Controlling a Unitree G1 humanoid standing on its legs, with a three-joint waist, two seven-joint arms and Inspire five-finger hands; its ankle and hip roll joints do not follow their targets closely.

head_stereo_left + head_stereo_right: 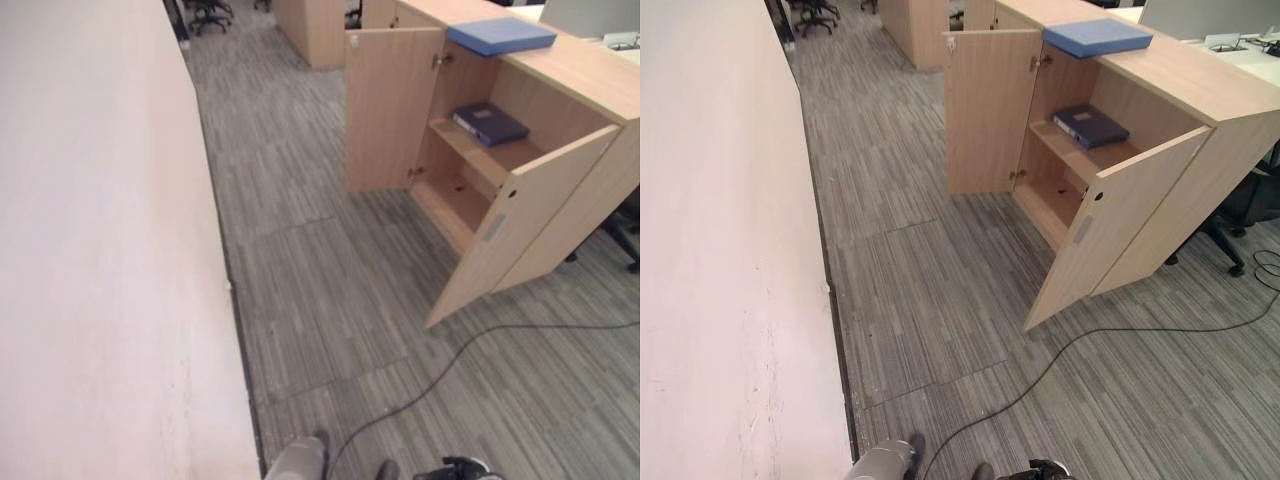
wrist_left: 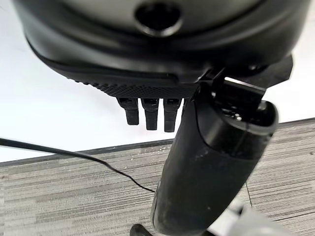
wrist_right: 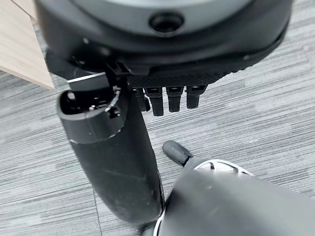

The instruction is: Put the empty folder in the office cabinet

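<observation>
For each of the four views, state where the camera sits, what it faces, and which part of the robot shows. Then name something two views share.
Left eye view: on the head, facing down at the open cabinet.
Right eye view: beside it, facing the same cabinet, with the light blue folder on top.
Left wrist view: on the left wrist, facing carpet and wall; left hand empty.
Right wrist view: on the right wrist, facing carpet; right hand empty.
Shared: both eye views show the dark blue folder on the shelf.

Head eyes overlook cabinet [image 1: 520,150]; wrists face floor [image 3: 256,113]
</observation>
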